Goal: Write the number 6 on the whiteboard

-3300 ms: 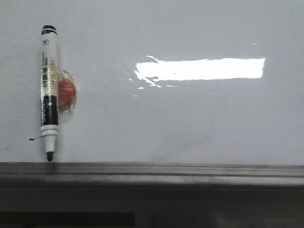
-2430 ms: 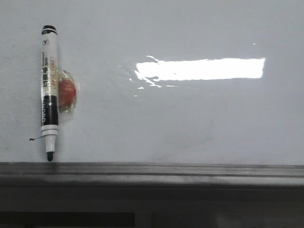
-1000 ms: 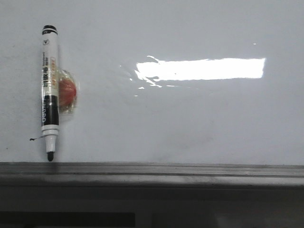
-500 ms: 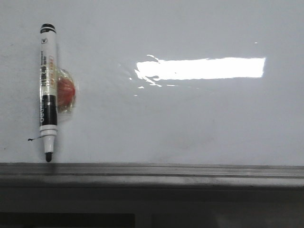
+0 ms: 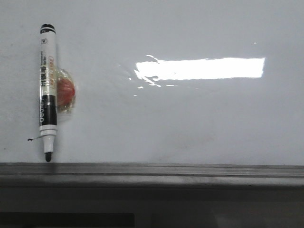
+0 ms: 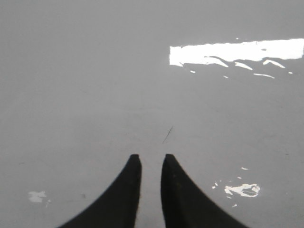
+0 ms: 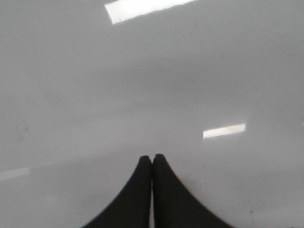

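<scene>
Only the jaws show up on either arm: left gripper (image 6: 150, 161) and right gripper (image 7: 152, 159) both have plain matte black fingers, curved, tapering to blunt tips.

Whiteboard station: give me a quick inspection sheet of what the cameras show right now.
Surface: whiteboard glossy, bright light reflection, grey ledge along its near edge.
Job's things: no 6 drawn; marker uncapped, tip toward the ledge.
Clutter: red round object beside the marker; tiny black squiggle near the tip.
Grippers: left gripper slightly open, empty; right gripper shut, empty.
Cables: nothing seen.
Surroundings: nothing seen.
</scene>
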